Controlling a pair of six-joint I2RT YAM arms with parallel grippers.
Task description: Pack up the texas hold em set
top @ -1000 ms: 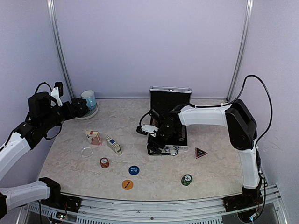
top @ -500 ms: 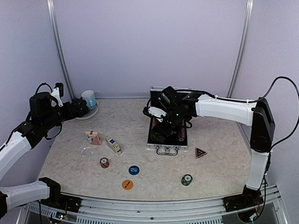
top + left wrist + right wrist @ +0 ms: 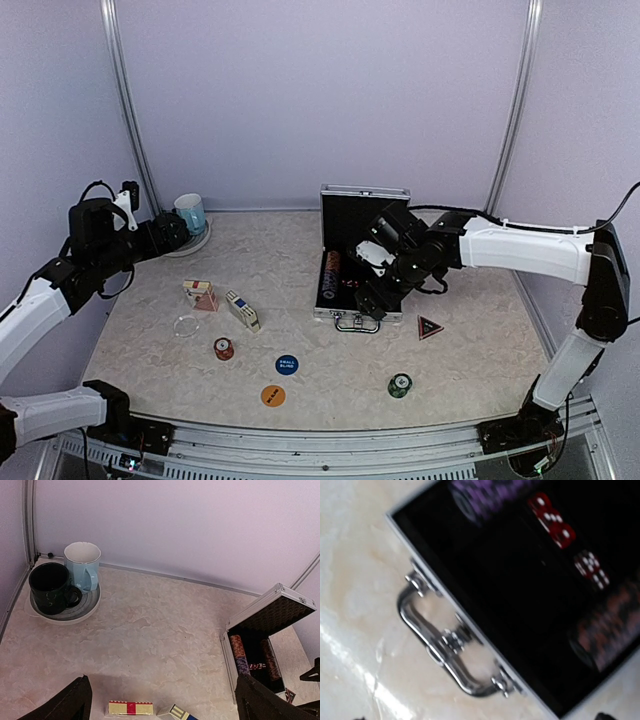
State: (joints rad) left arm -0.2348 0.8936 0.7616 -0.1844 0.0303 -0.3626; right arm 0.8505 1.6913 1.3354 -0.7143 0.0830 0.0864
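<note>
Our right gripper, jaws spread and empty, hovers over the front edge of the open case at mid-table. The marker lies just to its right, closest. The decks, red chips and buttons sit farther left, on the half of our raised left gripper, also spread wide.
</note>
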